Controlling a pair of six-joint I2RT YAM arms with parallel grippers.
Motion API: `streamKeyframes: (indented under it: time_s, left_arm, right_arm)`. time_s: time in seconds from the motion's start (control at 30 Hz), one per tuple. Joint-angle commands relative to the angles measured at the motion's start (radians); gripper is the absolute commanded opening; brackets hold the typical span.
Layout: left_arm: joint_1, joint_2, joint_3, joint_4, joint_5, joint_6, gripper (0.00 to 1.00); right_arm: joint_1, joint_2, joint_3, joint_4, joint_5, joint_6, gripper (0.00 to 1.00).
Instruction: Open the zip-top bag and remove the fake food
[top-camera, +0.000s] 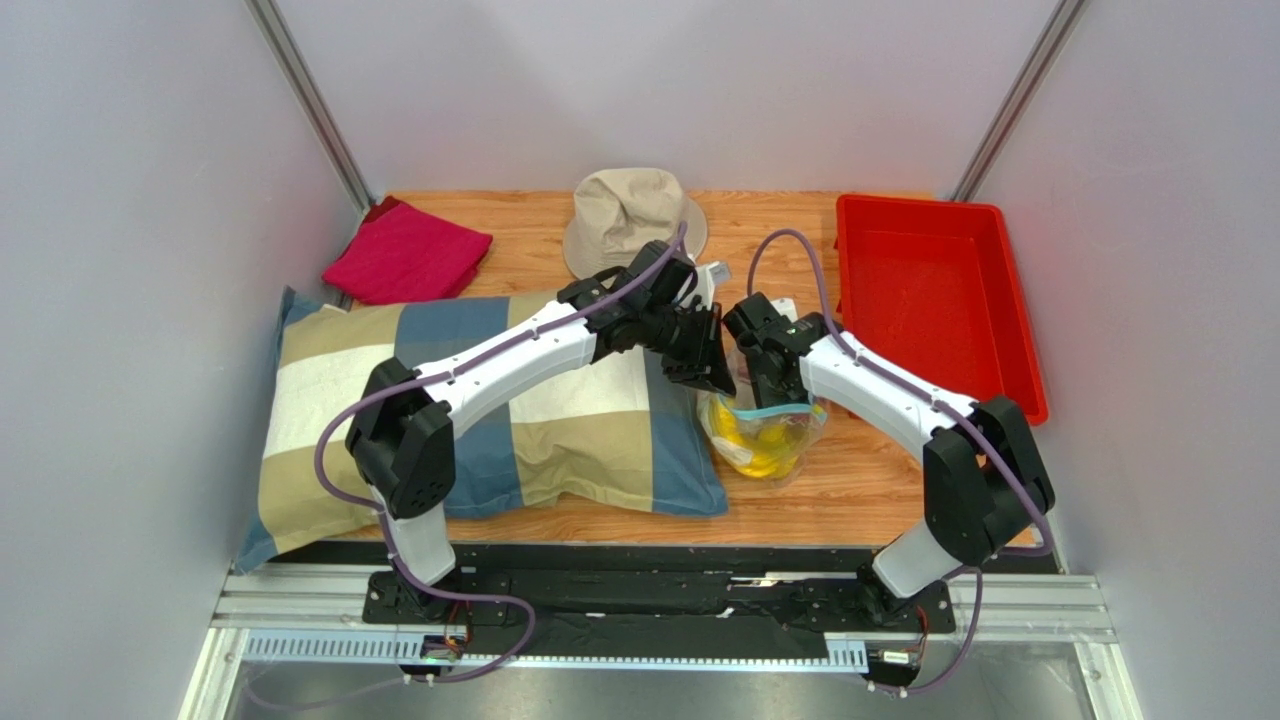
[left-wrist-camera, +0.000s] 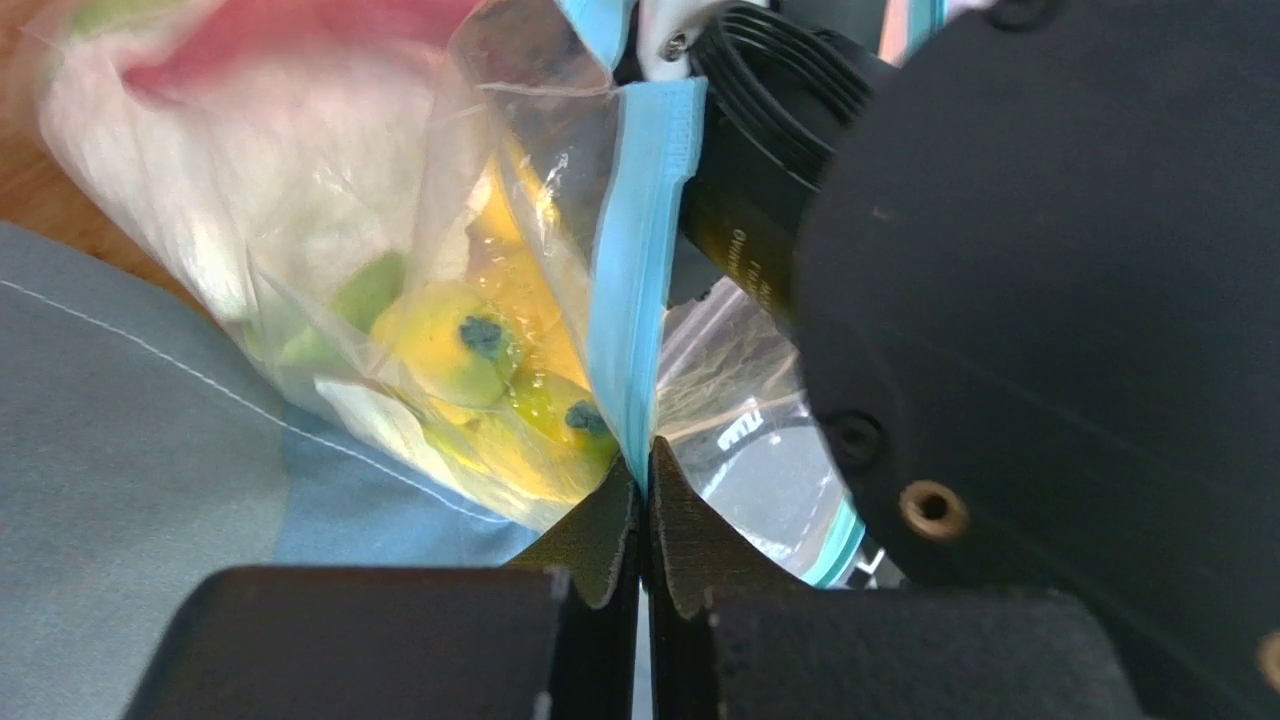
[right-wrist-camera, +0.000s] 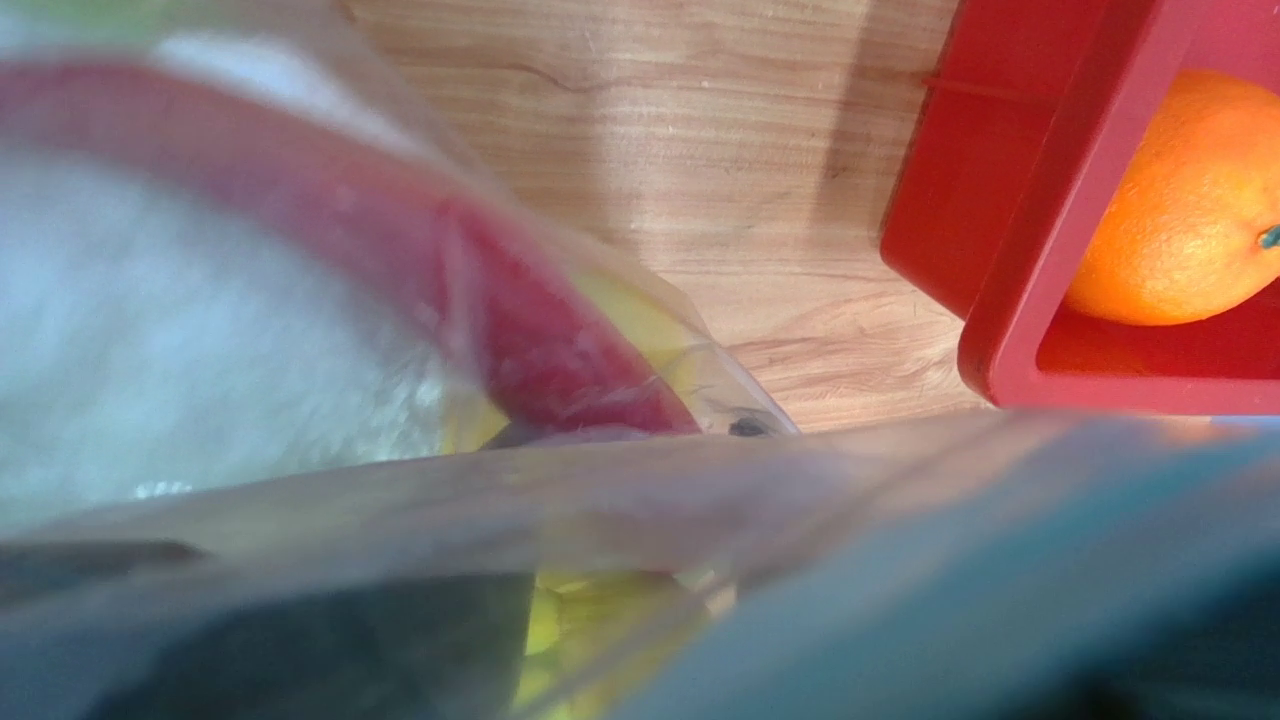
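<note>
Left tool (left-wrist-camera: 648, 468) is pressed together, pinching the light blue zip strip (left-wrist-camera: 639, 270) of the clear crinkly plastic zip-top bag (top-camera: 769, 432). In the left wrist cam the pads meet right on the strip's edge.

Right tool (top-camera: 756, 348) is at the bag mouth, just right of the left tool. Its own cam is covered by plastic, so can't tell if it's spread or closed.

Bag sits below both tools over the wooden table (top-camera: 842, 480), at the right edge of the blue/beige/white checked pillow (top-camera: 601, 435) and left of the red plastic tray (top-camera: 932, 300).

Inside the bag:
- yellow toy fruit (left-wrist-camera: 451, 342) w/ dark ends
- white cauliflower (right-wrist-camera: 181, 360)
- thin red pepper piece (right-wrist-camera: 556, 338)
- some green bits, too blurred to ID

Round orange toy fruit (right-wrist-camera: 1187, 210) lies in the tray by a corner, outside the bag.

Far side of the table: beige bucket hat (top-camera: 631, 210) at centre, folded magenta cloth (top-camera: 406, 252) far left.
</note>
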Motion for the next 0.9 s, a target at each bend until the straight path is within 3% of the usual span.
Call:
streamKeyframes:
  time_s: [0.0, 0.07, 0.13, 0.47, 0.53, 0.6, 0.87]
  left_arm:
    - [-0.021, 0.002, 0.049, 0.026, 0.060, 0.032, 0.00]
    - [-0.019, 0.002, 0.051, 0.028, 0.062, 0.029, 0.00]
    - [-0.021, 0.002, 0.051, 0.034, 0.063, 0.023, 0.00]
    - [-0.036, 0.012, 0.060, 0.089, 0.079, -0.037, 0.00]
    - [-0.039, 0.010, 0.063, 0.100, 0.072, -0.046, 0.00]
    - [-0.039, 0.005, 0.065, 0.100, 0.060, -0.047, 0.00]
    - [-0.038, -0.011, 0.079, 0.060, -0.007, -0.003, 0.00]
  right_arm:
    - [0.014, -0.026, 0.001, 0.018, -0.001, 0.004, 0.38]
    - [0.014, -0.079, 0.012, -0.004, -0.007, 0.015, 0.23]
    - [0.014, -0.111, 0.037, -0.036, -0.025, 0.030, 0.15]
    - [0.014, -0.185, 0.239, -0.192, -0.355, 0.234, 0.09]
    - [0.014, -0.211, 0.265, -0.211, -0.373, 0.251, 0.08]
    - [0.014, -0.234, 0.276, -0.245, -0.395, 0.257, 0.01]
    - [0.011, -0.412, 0.250, -0.378, -0.494, 0.283, 0.00]
